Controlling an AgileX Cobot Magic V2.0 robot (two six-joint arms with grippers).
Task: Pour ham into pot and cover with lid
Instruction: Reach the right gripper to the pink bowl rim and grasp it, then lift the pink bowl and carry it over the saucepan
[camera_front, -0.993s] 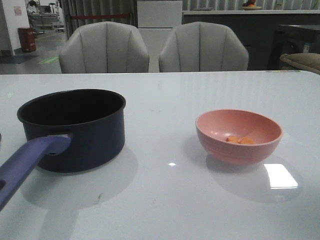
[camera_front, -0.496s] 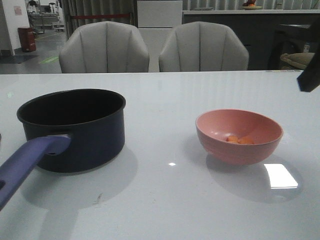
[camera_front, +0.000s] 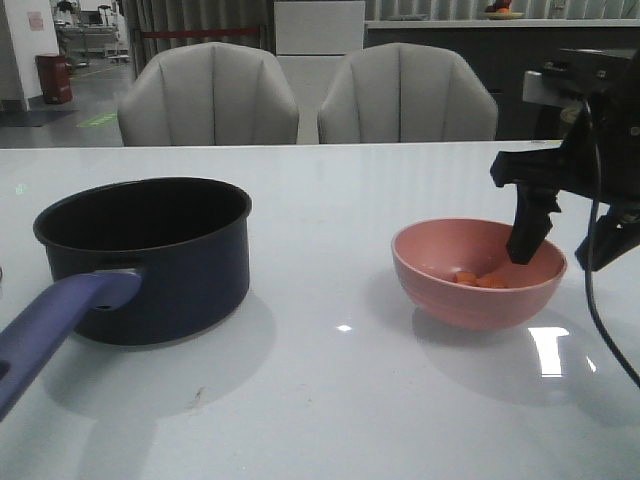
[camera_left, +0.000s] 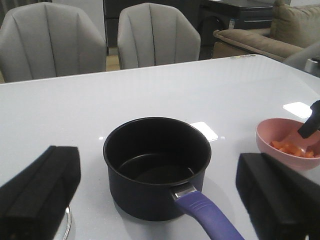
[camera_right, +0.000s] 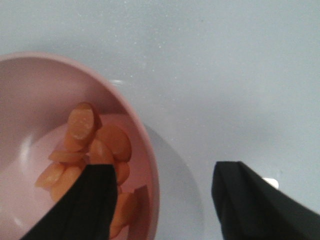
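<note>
The dark pot (camera_front: 150, 255) stands at the left of the white table, its purple-blue handle (camera_front: 60, 320) pointing toward the front edge; it looks empty. Orange-tan ham (camera_front: 478, 279) lies in a pink bowl (camera_front: 478, 272) at the right. My right gripper (camera_front: 565, 245) is open astride the bowl's right rim: one finger (camera_right: 85, 205) hangs inside over the ham (camera_right: 95, 140), the other (camera_right: 255, 200) outside. My left gripper (camera_left: 157, 167) is open, on the near side of the pot (camera_left: 157, 165) and apart from it. Only a sliver of the lid's metal rim (camera_left: 66, 225) shows beside the left finger.
Two grey chairs (camera_front: 208, 95) (camera_front: 405, 95) stand behind the table's far edge. A black cable (camera_front: 592, 280) hangs from the right arm down past the bowl. A beige sofa (camera_left: 260, 42) lies beyond the table at the far right.
The right arm has come in from the right and lowered until its open fingers straddle the pink bowl's rim. Pot, bowl and ham have not moved.
</note>
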